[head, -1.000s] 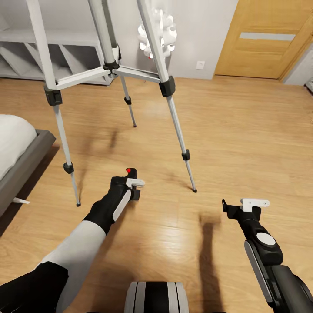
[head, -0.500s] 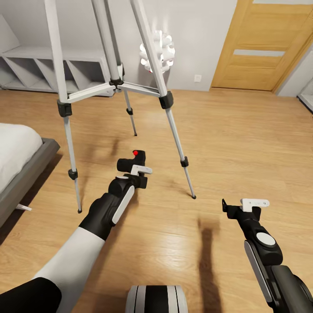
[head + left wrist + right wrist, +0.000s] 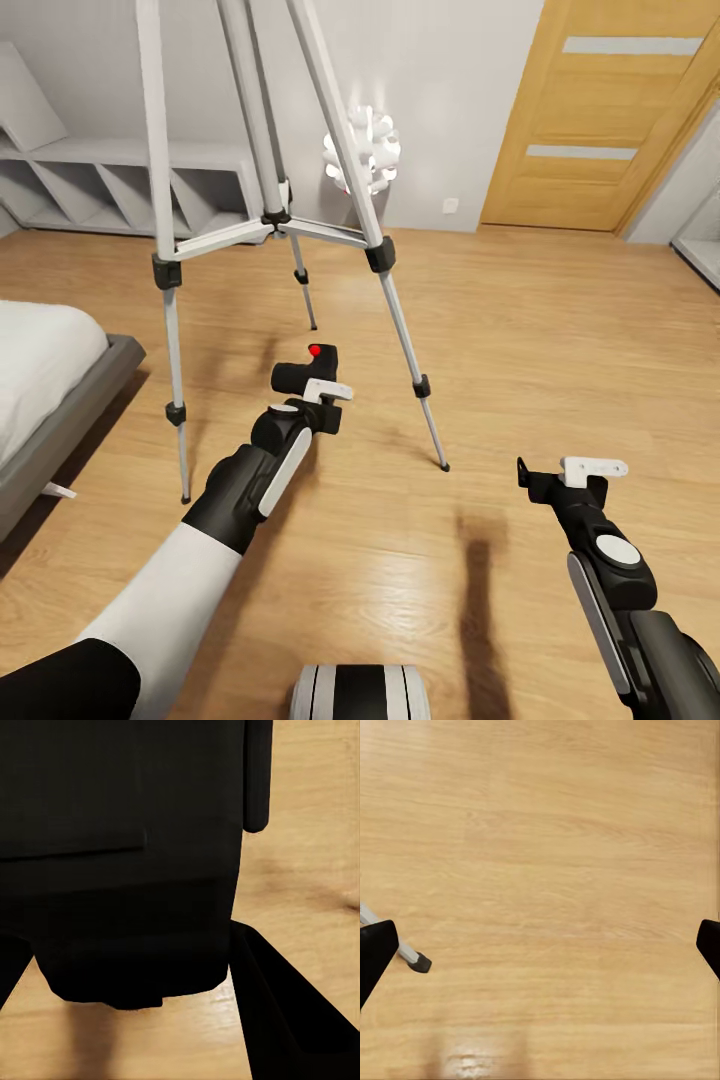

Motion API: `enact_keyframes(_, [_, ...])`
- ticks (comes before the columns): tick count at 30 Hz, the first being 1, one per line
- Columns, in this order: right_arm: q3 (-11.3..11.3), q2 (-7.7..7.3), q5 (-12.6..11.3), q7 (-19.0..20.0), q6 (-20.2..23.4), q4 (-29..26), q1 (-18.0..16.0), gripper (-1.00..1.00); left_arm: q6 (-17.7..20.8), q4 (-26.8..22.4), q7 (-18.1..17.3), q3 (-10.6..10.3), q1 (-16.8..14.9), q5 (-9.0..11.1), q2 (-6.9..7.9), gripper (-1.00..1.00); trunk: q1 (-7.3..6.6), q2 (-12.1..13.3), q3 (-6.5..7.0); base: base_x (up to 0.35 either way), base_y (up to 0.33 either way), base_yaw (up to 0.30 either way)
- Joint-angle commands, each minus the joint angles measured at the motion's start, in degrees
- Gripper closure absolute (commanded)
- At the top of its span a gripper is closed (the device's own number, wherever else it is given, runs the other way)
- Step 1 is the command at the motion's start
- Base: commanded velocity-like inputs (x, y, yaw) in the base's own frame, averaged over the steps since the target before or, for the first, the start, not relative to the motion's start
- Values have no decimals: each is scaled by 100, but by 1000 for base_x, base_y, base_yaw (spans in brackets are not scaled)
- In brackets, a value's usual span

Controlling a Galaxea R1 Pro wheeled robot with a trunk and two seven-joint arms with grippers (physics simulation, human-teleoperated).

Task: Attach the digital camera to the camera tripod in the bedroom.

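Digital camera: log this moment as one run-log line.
left gripper: shut on digital camera, held above floor | right gripper: open, empty | camera tripod: standing ahead, head out of frame | attach: not yet done

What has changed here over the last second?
The left gripper, shut on the camera, has lifted it higher off the floor and carried it forward toward the tripod. The head camera has tilted upward, so more of the door and wall shows; the tripod itself has not visibly moved. The right gripper stays open and low over the floor, holding nothing. The camera is not yet on the tripod.
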Motion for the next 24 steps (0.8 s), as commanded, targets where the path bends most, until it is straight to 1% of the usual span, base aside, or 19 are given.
enact_keyframes(1, [5,-3,-12,-25,32,-7,-1,-100,22,1,44,-7,-3,48,2,100,-3,0,19,0,0,0])
enact_keyframes(10, [-6,-3,-12,-24,32,-7,1,-100,22,-1,44,-10,-3,49,2,100,-26,12,241,0,0,0])
enact_keyframes(20, [-6,-3,-12,-26,32,-7,1,-100,29,66,44,-6,-3,67,35,100,-26,12,252,39,0,0])
enact_keyframes(24, [-7,-3,-12,-27,32,-7,0,-100,23,183,44,-6,-3,65,37,100,-26,12,252,-113,0,0])
